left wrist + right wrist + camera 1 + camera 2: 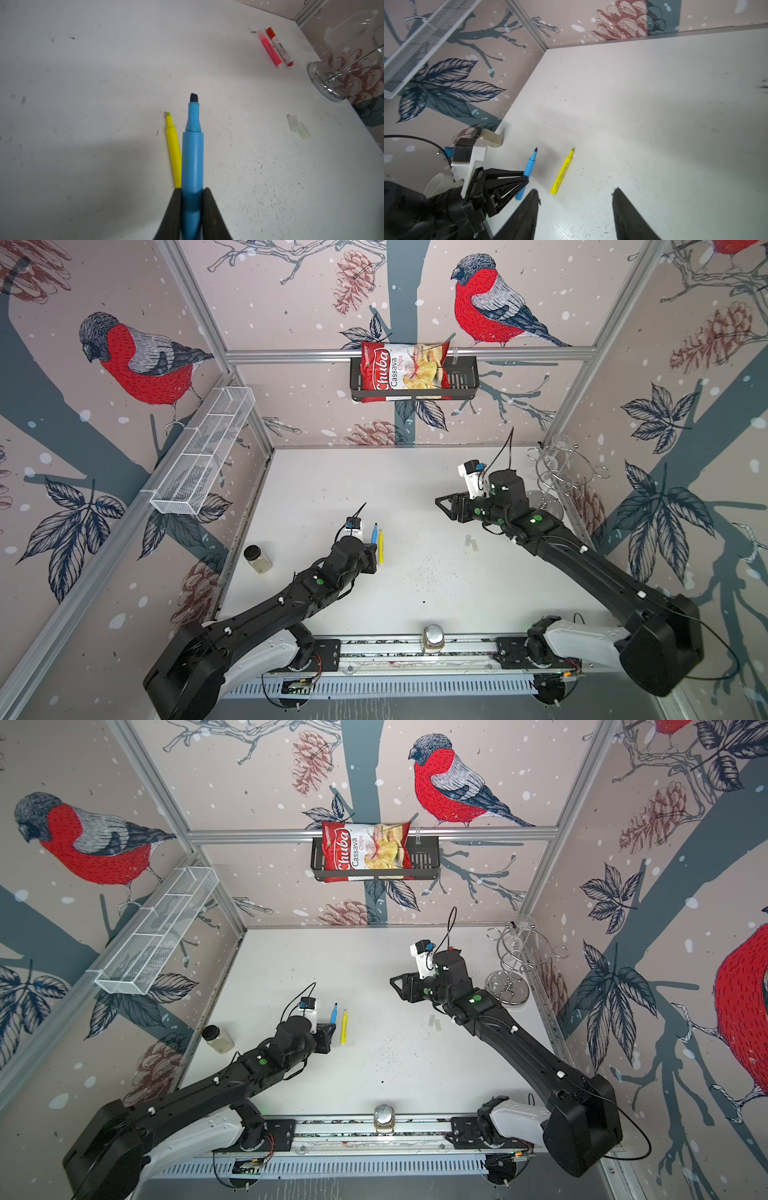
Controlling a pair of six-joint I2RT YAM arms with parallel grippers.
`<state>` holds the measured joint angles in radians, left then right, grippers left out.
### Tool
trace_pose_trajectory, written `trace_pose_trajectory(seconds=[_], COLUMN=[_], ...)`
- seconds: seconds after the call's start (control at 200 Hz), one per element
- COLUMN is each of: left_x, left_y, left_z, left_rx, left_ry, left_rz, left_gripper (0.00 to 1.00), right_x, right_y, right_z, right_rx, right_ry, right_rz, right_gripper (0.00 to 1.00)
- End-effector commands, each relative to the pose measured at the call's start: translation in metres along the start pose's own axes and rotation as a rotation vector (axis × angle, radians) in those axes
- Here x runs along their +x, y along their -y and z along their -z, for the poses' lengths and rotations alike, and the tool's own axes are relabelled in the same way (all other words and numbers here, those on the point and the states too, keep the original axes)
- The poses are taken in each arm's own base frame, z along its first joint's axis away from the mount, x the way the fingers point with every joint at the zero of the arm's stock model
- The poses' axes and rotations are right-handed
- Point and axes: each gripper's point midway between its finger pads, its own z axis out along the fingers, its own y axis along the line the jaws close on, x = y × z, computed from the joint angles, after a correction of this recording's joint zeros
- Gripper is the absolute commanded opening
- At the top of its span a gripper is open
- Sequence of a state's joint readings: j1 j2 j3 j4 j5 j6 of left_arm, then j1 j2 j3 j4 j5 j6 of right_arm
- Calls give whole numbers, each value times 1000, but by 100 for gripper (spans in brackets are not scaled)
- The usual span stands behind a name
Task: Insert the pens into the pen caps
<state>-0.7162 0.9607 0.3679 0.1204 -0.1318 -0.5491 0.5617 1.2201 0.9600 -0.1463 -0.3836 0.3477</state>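
Since the white table (407,485) is smooth and bare, anything small on it is likely to skid when nudged. The left gripper (192,191) is clamped on the rear of the blue pen (192,158), with the dark tip and most of the barrel sticking out free ahead of the jaws. The right gripper (575,190) stands partly spread with nothing between its jaws, hanging over the far half of the table. The yellow pen (174,153) lies flat just beside the blue one, uncapped. Near the far right corner, by a wire glass stand (340,79), a pink pen (271,51) and a white pen (281,48) lie side by side, and both look capped already. The pens seem light, stiff plastic with slick round barrels, so a hold on the back half suits them, though one could twist in the jaws under a push. Two clear caps (293,124) lie touching, well apart from the blue pen and nearer the right gripper. Being tiny, light and hard to see, each is best pinched across its closed end, mouth left open.
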Motion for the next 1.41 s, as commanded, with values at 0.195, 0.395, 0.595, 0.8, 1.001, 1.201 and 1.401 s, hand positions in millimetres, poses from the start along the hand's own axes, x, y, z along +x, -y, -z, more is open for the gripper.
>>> trace_pose_trajectory(seconds=[0.195, 0.395, 0.595, 0.8, 1.001, 1.201, 1.401], left_x=[-40, -46, -51, -55, -58, -58, -58], left_y=[51, 66, 74, 77, 80, 83, 86], left_z=[28, 36, 41, 45, 49, 50, 51], left_rx=[287, 372, 422, 440, 458, 470, 477], left_ry=[185, 213, 232, 247, 259, 263, 267], left_rz=[-4, 0, 16, 24, 29, 31, 30], left_gripper=[17, 16, 16, 16, 16, 16, 16], right_x=[16, 36, 45, 52, 55, 56, 55], right_y=[-63, -83, -96, -107, -116, -121, -122], right_z=[-13, -29, -38, -44, -50, -54, -59], right_rx=[-259, -329, -357, -391, -416, -429, -431], right_ry=[-35, -87, -115, -131, -139, -144, -145], right_rz=[52, 58, 64, 62, 53, 49, 38], right_gripper=[59, 60, 60, 60, 59, 58, 57])
